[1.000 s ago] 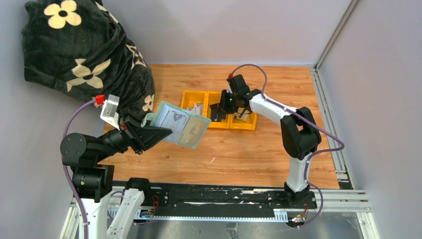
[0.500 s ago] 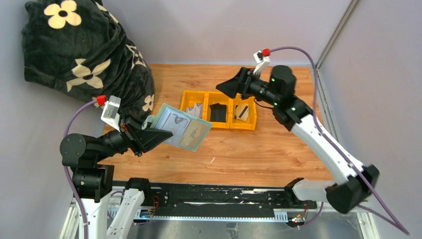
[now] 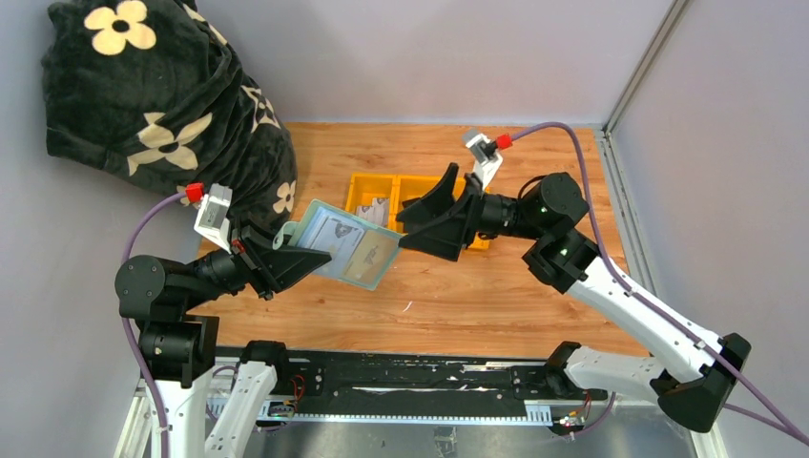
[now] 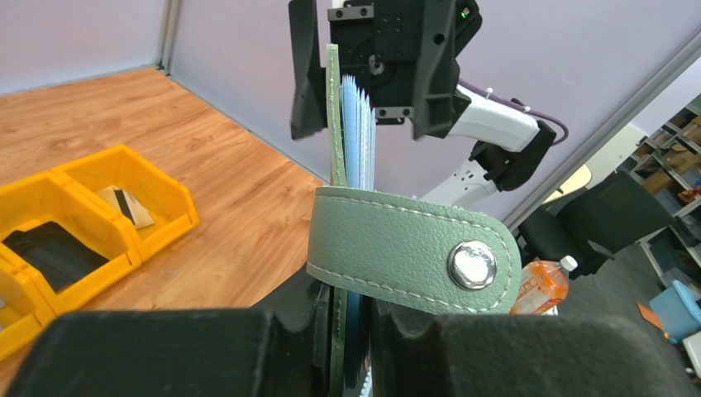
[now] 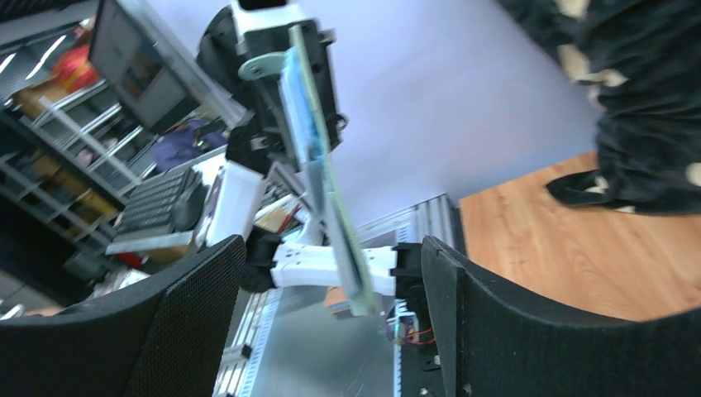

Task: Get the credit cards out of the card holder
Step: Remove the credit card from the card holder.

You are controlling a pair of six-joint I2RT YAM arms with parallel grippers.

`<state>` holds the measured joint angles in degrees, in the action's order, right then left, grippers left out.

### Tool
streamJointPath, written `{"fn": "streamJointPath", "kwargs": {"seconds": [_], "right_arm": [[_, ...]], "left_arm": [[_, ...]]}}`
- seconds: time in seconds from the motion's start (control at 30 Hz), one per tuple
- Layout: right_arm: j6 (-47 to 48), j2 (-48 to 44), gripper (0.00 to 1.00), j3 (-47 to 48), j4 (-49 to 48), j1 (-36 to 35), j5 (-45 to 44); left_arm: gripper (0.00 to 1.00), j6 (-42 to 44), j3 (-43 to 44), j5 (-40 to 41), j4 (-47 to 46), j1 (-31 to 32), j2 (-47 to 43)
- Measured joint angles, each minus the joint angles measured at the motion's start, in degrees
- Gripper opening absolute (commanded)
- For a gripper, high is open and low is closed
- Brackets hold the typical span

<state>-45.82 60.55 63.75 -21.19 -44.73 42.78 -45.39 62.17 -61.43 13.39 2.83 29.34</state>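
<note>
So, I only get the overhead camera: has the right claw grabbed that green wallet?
Observer: No. Its wrist camera shows the right gripper open, the holder edge-on between the fingers, gaps both sides.
Operator: Is the wallet buttoned shut?
Observer: No. The left wrist view shows its strap loose, snap undone, blue leaves fanned.
Operator: What's in the tray under the claw?
Observer: A black card in the middle bin of the tray.
</note>
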Motion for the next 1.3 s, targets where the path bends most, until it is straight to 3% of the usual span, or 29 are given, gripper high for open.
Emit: {"fn": "streamJointPath", "kwargs": {"seconds": [0.4,0.6,0.67,0.77,0.9,0.97,1.13,1.3], "right_arm": [[0.7,7.5,0.69,1.3,-3.9,-9.7,1.5],[1.2,11.0,0.51,4.8,-3.6,-12.6,0.2],[1.2,11.5,0.52,5.1,-3.5,-12.6,-0.9],[0.3,12.3,0.64,5.1,-4.0,-12.7,-2.3],[-0.5,14.1,0.65,5.1,-6.2,-13.1,-3.7],[-0.8,15.2,0.56,5.1,-6.6,-13.4,-4.3],[-2.2,15.9,0.17,5.3,-8.9,-13.9,-4.0],[-2.4,15.1,0.02,4.6,-10.8,-14.2,-3.5]], "left_arm": [[0.05,2.8,0.0,-0.3,2.1,0.0,0.0],[0.05,7.3,0.2,1.0,5.8,0.0,-0.1],[0.05,8.0,0.2,1.2,6.3,0.0,-0.2],[0.05,8.4,0.2,1.2,6.6,0.0,-0.6],[0.05,6.4,-0.4,0.1,5.0,0.0,-1.1],[0.05,5.4,-0.8,-0.6,4.2,0.0,-1.2],[0.07,4.5,-1.1,-0.5,3.8,-0.1,-1.3],[0.14,3.8,-1.1,0.1,3.1,-0.1,-1.3]]}}
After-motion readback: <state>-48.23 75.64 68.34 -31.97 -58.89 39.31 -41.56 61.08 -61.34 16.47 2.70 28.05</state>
